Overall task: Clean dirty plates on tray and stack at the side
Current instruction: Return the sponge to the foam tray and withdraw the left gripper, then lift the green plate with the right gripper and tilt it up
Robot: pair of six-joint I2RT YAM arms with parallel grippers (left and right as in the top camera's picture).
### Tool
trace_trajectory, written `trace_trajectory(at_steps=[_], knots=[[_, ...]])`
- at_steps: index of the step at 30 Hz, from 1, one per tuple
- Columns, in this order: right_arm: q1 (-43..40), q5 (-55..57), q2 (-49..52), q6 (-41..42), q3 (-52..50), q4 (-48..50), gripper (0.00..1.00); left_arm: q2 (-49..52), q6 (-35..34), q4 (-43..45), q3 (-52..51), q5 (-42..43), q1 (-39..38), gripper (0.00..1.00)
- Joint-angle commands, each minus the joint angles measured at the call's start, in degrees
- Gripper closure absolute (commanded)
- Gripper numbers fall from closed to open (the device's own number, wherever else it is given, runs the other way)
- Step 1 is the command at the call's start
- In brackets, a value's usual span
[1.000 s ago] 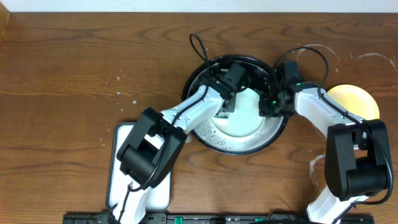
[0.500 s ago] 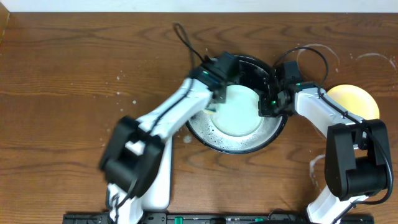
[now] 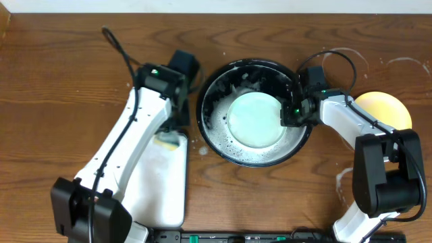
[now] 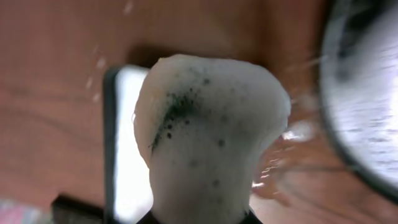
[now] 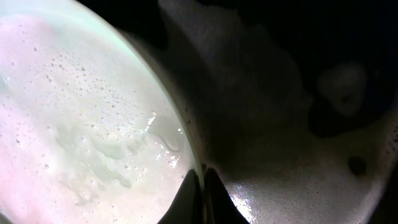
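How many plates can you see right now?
2. One pale green plate lies sudsy in the black basin; one yellow plate sits on the table to its right, partly under the right arm. Others may be hidden.

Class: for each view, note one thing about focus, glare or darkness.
Overhead: evenly lit, and sharp except for the moving left gripper and sponge. Left wrist: the sponge fills the middle of the frame, and the table behind it is blurred. Right wrist: the tray is very dark, with small glints on the wet plate.
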Motion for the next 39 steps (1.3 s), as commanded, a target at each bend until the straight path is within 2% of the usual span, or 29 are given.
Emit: trace_trajectory(at_steps=[1, 6, 8, 15, 16, 18, 25, 28, 31, 39], knots=[[-0.8, 4.9, 1.7, 0.3, -0.8, -0.5, 0.99, -0.3, -2.5, 0.5, -8.2, 0.0, 3.1, 0.92], [-0.8, 4.9, 1.7, 0.3, -0.8, -0.5, 0.99, -0.3, -2.6, 9.4, -19.7, 4.0, 6.4, 0.92], [-0.8, 4.9, 1.7, 0.3, -0.8, -0.5, 0.99, -0.3, -2.6, 11.9, -22.5, 5.4, 7.6, 0.88], [-0.8, 4.9, 1.7, 0.1, -0.8, -0.4, 0.99, -2.2, -0.8, 12.4, -22.4, 5.9, 10.1, 0.48], [-0.7, 4.9, 1.7, 0.1, -0.8, -0.3, 0.99, -3.1, -0.8, 12.1, -22.0, 5.9, 10.3, 0.36], [-0.7, 4.9, 1.7, -0.3, -0.8, -0.3, 0.99, -5.8, -0.1, 11.5, -21.1, 6.0, 10.4, 0.23], [-0.8, 4.8, 1.7, -3.5, -0.8, -0.5, 0.99, -19.2, 0.4, 9.9, -20.6, 6.0, 10.4, 0.21], [-0.8, 1.0, 1.4, -5.8, -0.8, -0.9, 0.99, -25.1, 0.4, 9.9, -20.7, 5.9, 10.4, 0.21], [-0.7, 0.3, -0.1, -5.0, -0.8, -1.9, 0.99, -29.8, 0.4, 9.9, -20.7, 5.9, 10.4, 0.21], [2.8, 9.7, -13.1, -3.6, -0.8, -4.4, 0.99, -34.2, 0.0, 11.4, -20.7, 5.9, 10.4, 0.19]])
